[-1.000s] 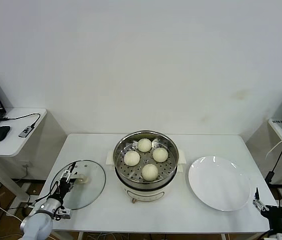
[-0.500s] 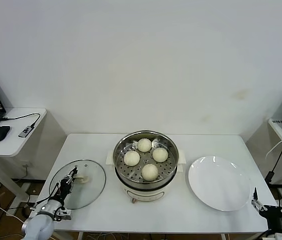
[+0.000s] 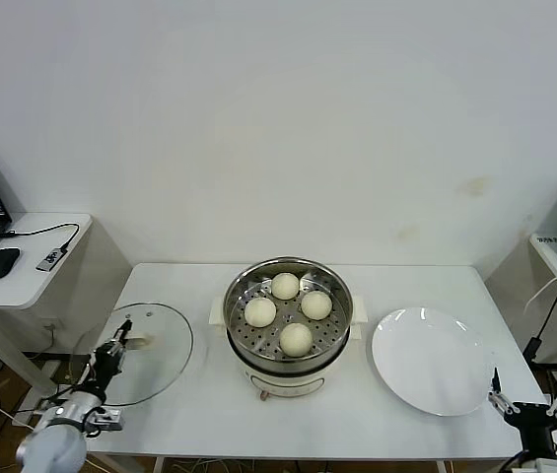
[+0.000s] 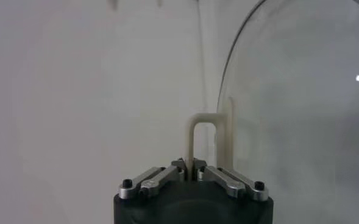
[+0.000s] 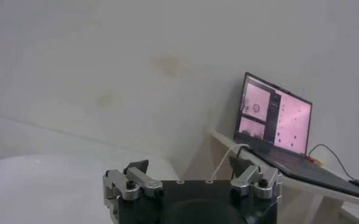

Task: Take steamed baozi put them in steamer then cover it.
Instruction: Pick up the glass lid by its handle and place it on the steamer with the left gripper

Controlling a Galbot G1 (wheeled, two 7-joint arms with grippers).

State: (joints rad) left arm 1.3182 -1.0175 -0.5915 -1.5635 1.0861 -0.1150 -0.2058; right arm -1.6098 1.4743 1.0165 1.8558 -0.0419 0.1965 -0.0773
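Several cream-white steamed baozi (image 3: 285, 286) rest on the perforated tray inside the steel steamer (image 3: 341, 340) at the table's middle. The clear glass cover (image 3: 155, 357) hangs tilted over the table's left end, apart from the steamer. My left gripper (image 3: 117, 347) is shut on the cover's cream handle (image 3: 137, 343). The left wrist view shows the same: the left gripper (image 4: 188, 163) pinches the thin handle loop (image 4: 202, 119), with the glass cover (image 4: 301, 122) beyond. My right gripper (image 3: 524, 405) stands open and holds nothing off the table's front right corner; the right wrist view shows the right gripper (image 5: 191, 173) with jaws wide apart.
A flat white plate (image 3: 434, 360) lies to the right of the steamer. A side table (image 3: 22, 281) on the left carries a mouse and a laptop. Another laptop (image 5: 275, 115) stands on a shelf at the far right.
My left gripper has shut on the cover's handle. The cover has come up off the table and shifted left, now tilted. The right gripper has shifted slightly.
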